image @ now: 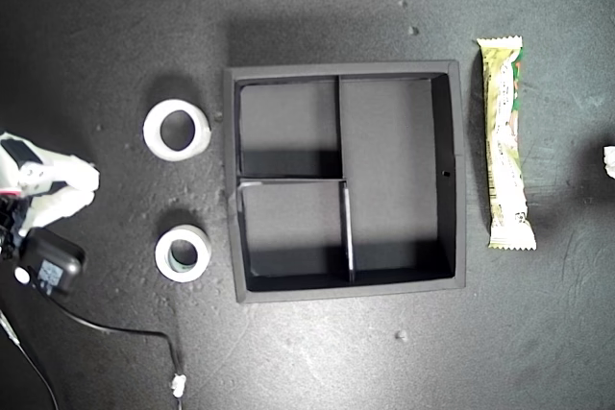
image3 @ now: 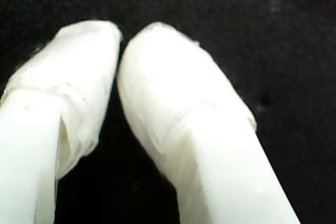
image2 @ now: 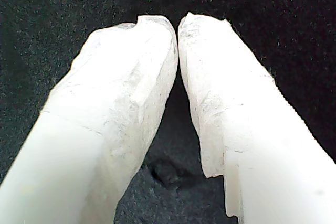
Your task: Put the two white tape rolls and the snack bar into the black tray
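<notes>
The black tray (image: 458, 170) lies in the middle of the exterior view, and all three of its compartments hold nothing. Two white tape rolls lie flat at its left side in that view: one roll (image: 177, 149) farther up, the other roll (image: 164, 254), with a greenish-grey core, lower down. The snack bar (image: 506, 141) lies lengthwise just off the tray's right wall. My first gripper (image2: 177, 24) is shut, tips touching, over bare black surface. My second gripper (image3: 119, 40) is shut too, holding nothing. The wrist views do not show which arm is which.
An arm's white gripper (image: 60, 182) sits at the exterior view's left edge, left of the rolls, with a black camera box (image: 53, 266) and a cable (image: 115, 328) below it. A white tip (image: 609, 160) pokes in at the right edge.
</notes>
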Available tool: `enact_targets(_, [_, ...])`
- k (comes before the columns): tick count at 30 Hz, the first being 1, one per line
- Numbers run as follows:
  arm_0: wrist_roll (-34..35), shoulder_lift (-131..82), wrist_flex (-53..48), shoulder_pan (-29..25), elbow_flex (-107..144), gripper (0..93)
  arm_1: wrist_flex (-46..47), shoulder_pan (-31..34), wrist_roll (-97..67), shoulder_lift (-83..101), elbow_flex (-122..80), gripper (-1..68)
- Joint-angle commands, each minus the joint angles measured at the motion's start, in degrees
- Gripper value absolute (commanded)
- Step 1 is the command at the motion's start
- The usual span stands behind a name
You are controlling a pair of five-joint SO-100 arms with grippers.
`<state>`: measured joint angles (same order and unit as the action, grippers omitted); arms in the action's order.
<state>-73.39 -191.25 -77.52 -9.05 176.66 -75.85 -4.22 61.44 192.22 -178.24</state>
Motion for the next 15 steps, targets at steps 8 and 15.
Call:
enact_targets(8, [-3.16,-2.81,9.76,6.50,3.16,5.9,5.36,-8.44,14.77,-0.26,-0.79,-0.3])
enact_targets(15, [1.93,-2.81,13.71,5.54,-0.35,0.1,6.77,-8.17,13.27,-0.26,-0.79,-0.3])
